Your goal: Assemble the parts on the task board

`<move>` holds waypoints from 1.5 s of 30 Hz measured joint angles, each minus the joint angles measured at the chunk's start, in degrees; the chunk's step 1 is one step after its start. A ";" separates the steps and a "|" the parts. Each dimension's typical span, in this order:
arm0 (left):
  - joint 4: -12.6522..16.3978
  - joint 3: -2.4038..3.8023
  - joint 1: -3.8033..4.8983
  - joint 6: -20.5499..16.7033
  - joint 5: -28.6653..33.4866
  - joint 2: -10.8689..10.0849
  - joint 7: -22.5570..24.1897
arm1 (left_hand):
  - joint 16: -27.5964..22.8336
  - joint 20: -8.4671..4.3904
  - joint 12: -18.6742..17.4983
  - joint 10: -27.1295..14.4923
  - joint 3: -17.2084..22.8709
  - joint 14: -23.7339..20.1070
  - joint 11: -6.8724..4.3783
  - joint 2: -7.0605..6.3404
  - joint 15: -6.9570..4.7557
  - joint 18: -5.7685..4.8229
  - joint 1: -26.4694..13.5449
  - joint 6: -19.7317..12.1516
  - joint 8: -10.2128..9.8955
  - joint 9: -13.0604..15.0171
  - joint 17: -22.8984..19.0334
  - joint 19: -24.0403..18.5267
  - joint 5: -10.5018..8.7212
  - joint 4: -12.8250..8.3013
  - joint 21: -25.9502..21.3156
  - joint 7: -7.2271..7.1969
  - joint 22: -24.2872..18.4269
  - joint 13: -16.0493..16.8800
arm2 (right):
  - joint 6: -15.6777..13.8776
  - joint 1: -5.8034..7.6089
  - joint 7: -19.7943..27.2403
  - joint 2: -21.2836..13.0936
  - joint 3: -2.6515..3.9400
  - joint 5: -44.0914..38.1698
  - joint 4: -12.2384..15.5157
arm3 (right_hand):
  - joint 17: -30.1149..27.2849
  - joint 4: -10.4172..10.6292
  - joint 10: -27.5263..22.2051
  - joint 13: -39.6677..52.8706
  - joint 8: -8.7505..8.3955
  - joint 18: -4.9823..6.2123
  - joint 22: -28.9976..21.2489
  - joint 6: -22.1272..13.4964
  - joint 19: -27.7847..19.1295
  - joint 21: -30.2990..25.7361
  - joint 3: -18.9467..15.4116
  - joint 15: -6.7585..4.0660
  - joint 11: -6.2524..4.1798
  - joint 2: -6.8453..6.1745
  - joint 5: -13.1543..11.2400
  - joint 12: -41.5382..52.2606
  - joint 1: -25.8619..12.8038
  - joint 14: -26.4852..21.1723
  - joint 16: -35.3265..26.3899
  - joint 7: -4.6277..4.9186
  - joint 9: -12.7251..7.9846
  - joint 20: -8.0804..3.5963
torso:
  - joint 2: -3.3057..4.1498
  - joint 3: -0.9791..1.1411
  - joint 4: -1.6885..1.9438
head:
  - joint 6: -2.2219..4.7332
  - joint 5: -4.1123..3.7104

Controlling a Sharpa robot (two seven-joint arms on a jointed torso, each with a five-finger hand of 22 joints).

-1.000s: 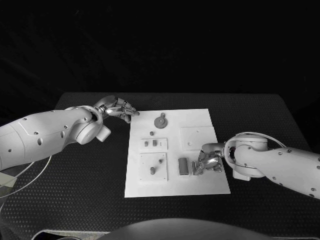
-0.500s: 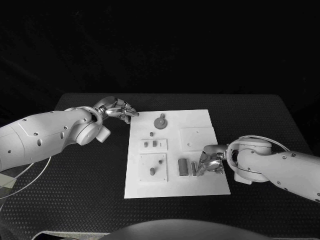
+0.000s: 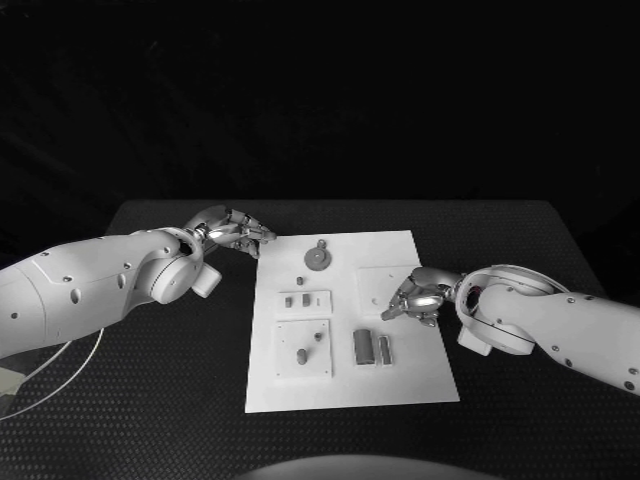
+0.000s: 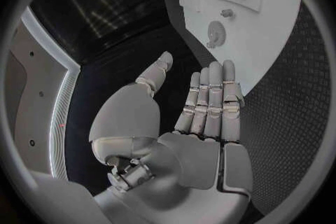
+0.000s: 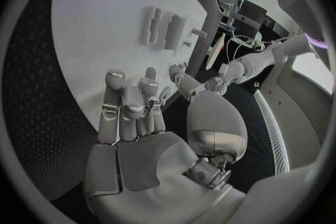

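Currently my right hand [image 3: 418, 294] hovers empty, fingers loosely curled, over the white rectangular task board's [image 3: 421, 385] right edge. Left hand [image 3: 231, 229] flat, fingers extended, holding nothing, off its far-left corner. Two small grey bar parts [image 3: 374, 347] lie side by side near the board's front, long axes pointing front-to-back. They look rigid, light, smooth; I'd pinch across the long sides.

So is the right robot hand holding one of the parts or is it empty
Empty. The right robot hand shows a bare palm with fingers apart and nothing between them, hovering over the task board; the two bar-shaped parts lie flat on the board.
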 measured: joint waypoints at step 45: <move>-7.24 0.79 1.48 1.29 8.54 6.92 7.29 | -44.82 5.63 -24.66 -40.76 -15.94 -44.67 -5.09 5.70 1.28 0.03 -44.46 -38.02 -18.80 -20.04 -24.81 -50.41 -2.05 12.99 -2.81 -8.06 -48.25 -20.08 | -2.64 -1.10 30.55 12.30 7.86 39.98 -29.48 | -46.42 9.65 -56.17 -63.32 -7.67 -12.57 -48.82 -50.78 -62.40 -43.86 -27.33 10.39 4.26 6.96 -1.63 -53.53 -33.55 -64.02 -73.19 -0.25 -34.51 5.78 | -6.14 0.43 -0.45 | 11.88 -1.68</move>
